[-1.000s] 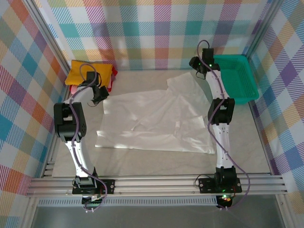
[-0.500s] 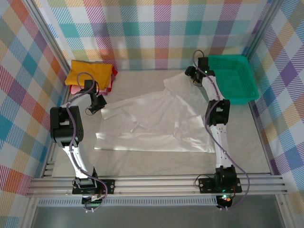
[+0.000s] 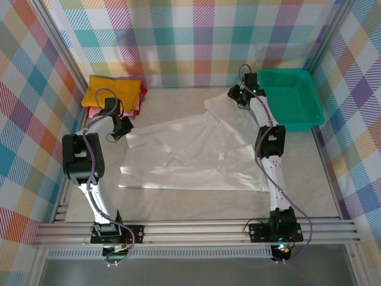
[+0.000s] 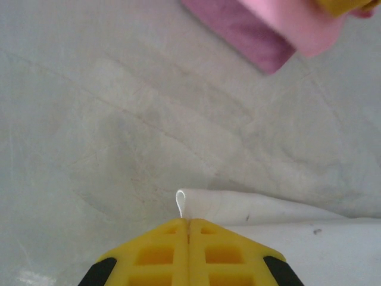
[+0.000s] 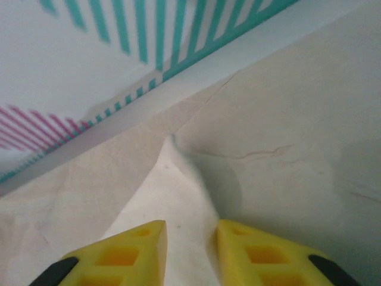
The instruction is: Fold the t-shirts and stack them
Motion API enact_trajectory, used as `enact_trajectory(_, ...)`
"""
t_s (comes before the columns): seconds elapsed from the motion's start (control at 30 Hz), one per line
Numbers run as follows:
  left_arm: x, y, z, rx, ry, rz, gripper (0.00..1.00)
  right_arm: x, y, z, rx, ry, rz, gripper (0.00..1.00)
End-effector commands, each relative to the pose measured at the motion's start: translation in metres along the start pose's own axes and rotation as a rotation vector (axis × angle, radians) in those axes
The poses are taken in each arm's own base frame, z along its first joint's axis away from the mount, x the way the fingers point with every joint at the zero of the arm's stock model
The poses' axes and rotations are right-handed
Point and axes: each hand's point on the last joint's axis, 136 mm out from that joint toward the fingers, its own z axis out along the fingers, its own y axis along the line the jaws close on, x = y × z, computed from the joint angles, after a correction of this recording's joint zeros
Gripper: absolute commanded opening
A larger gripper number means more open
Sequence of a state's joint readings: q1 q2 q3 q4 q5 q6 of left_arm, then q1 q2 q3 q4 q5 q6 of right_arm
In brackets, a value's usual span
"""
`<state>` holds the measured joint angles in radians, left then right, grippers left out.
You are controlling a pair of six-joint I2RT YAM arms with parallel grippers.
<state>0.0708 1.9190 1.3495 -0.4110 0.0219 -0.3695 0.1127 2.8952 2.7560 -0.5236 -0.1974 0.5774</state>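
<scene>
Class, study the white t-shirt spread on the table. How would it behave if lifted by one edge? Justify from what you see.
Probably floppy: the white t-shirt lies flat with soft creases. Likely light and thin: its edge curls into a small loop at the left gripper. It may slide easily on the smooth table.

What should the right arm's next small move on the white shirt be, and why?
Probably close the right gripper on the white t-shirt: a raised corner of cloth sits between its fingers, which stand apart. The left gripper is shut on its own corner, so both could then lift.
</scene>
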Motion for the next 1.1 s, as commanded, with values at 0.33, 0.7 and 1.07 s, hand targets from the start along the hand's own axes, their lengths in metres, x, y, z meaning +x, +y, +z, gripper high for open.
enact_trajectory(0.33, -0.037, -0.015, 0.006, 0.043, -0.037, 0.003, 0.00, -0.058, 0.027, -0.042, 0.024, -0.186, -0.104, 0.00)
enact_trajectory(0.7, -0.072, -0.034, 0.009, 0.058, -0.068, 0.047, 0.00, -0.101, 0.040, -0.075, -0.051, -0.290, -0.171, 0.00)
enact_trajectory(1.07, -0.091, -0.044, 0.000, 0.041, -0.105, 0.130, 0.00, -0.118, 0.077, -0.116, -0.152, -0.324, -0.268, 0.00)
